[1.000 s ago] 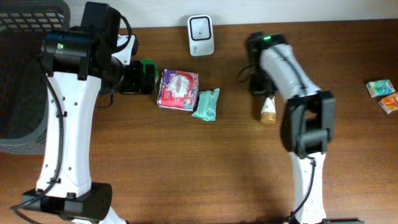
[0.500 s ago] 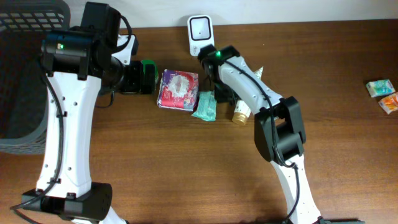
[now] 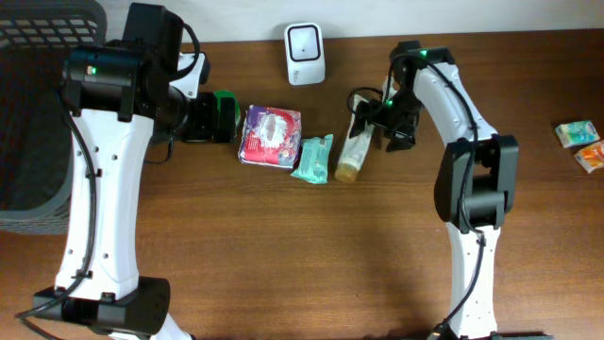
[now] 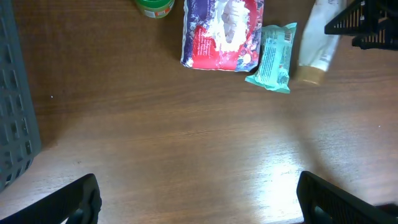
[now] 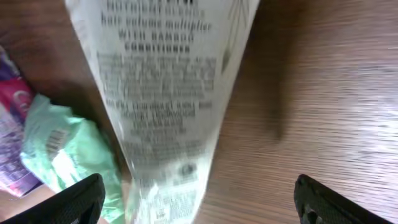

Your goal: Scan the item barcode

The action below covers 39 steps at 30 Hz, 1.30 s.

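Note:
The item, a white conditioner tube (image 3: 353, 151) with a tan cap, lies flat on the wooden table beside a teal wipes packet (image 3: 313, 159). My right gripper (image 3: 375, 127) hovers right over the tube's upper end, open. In the right wrist view its jaws stand wide with the tube (image 5: 168, 106) between them, nearer the left one, untouched. The white barcode scanner (image 3: 305, 41) stands at the table's back edge. My left gripper (image 4: 199, 199) is open high above bare table, holding nothing.
A red and white pack (image 3: 271, 135) and a green-capped jar (image 3: 225, 113) lie left of the teal packet. A dark basket (image 3: 38, 104) fills the far left. Two small packets (image 3: 576, 132) sit near the right edge.
The right gripper has gone from shut on the tube to open. The tube moved left and now lies loose by the teal packet, and the right arm swung back to the right. The left arm is still.

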Available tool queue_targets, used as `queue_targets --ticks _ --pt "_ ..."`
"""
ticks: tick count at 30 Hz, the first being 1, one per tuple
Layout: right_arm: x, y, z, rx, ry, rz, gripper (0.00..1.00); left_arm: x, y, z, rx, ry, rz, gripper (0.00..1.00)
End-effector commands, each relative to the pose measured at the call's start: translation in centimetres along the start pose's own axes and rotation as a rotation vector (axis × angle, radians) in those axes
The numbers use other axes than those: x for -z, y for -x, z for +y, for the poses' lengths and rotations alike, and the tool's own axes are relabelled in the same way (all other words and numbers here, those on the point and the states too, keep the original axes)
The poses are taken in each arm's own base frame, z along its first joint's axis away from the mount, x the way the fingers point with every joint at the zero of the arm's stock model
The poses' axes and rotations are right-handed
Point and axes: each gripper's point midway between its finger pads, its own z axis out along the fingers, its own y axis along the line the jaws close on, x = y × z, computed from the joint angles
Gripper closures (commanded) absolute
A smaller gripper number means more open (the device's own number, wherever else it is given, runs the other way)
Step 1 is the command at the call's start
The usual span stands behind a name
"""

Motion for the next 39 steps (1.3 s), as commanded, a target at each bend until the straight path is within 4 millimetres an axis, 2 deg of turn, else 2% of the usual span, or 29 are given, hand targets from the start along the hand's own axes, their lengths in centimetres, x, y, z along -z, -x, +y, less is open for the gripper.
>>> queue_targets --ticks 1,5,6,8,9,10,11,14,18,20,22,24,28,32,34,37,39 --pt "0.1 -0.3 0.7 -0.003 0.029 0.009 0.07 0.6 -0.1 0.0 -0.015 -0.002 -0.018 0.01" --pt "0.6 -0.4 1.3 0.014 0.025 -0.007 0.08 0.6 -0.1 0.0 -0.015 -0.002 -0.018 0.01" --pt "1.2 -0.4 2.0 0.034 0.029 -0.030 0.11 0.6 -0.1 0.0 -0.015 -0.002 -0.018 0.01" --pt "1.4 -0.1 1.9 0.038 -0.026 -0.066 0.14 0.6 -0.1 0.0 -0.015 -0.002 -0.018 0.01" --pt "1.4 0.1 1.5 0.029 -0.067 -0.080 0.28 0.6 -0.1 0.0 -0.015 -0.002 -0.018 0.01" --pt "1.2 0.0 1.6 0.039 -0.090 -0.083 0.87 0.6 -0.1 -0.2 -0.020 -0.004 -0.017 0.01" --pt "1.1 0.0 1.8 0.045 -0.089 -0.084 0.96 0.6 -0.1 -0.1 -0.020 -0.003 -0.017 0.01" --pt "1.1 -0.2 2.6 0.064 -0.091 -0.089 0.96 0.6 -0.1 -0.1 -0.019 -0.003 -0.017 0.01" --pt "3.2 0.5 3.7 0.081 -0.081 -0.134 0.96 0.6 -0.1 -0.2 -0.021 -0.004 -0.017 0.01" --pt "3.5 0.7 3.2 0.079 -0.117 -0.151 0.96 0.6 -0.1 -0.2 -0.021 -0.004 -0.017 0.01" --pt "3.8 0.9 1.7 0.070 -0.200 -0.166 0.96 0.6 -0.1 -0.2 -0.021 -0.004 -0.017 0.01" --pt "3.8 0.5 1.0 0.054 -0.220 -0.146 0.96 0.6 -0.1 -0.2 -0.021 -0.004 -0.017 0.01" --pt "2.7 0.2 2.6 0.084 -0.180 -0.133 0.96 0.6 -0.1 -0.2 -0.021 -0.004 -0.017 0.01" --pt "0.5 -0.1 2.9 0.099 -0.199 -0.096 0.96 0.6 -0.1 -0.2 -0.021 -0.004 -0.017 0.01" --pt "-1.1 -0.1 2.8 0.101 -0.205 -0.068 0.96 0.6 -0.1 -0.2 -0.021 -0.004 -0.017 0.01" --pt "-3.4 -0.1 3.7 0.133 -0.206 -0.057 0.96 0.6 -0.1 -0.2 -0.021 -0.004 -0.017 0.01" --pt "-5.6 -0.3 5.2 0.176 -0.207 -0.056 0.96 0.6 -0.1 -0.2 -0.021 -0.004 -0.017 0.01"
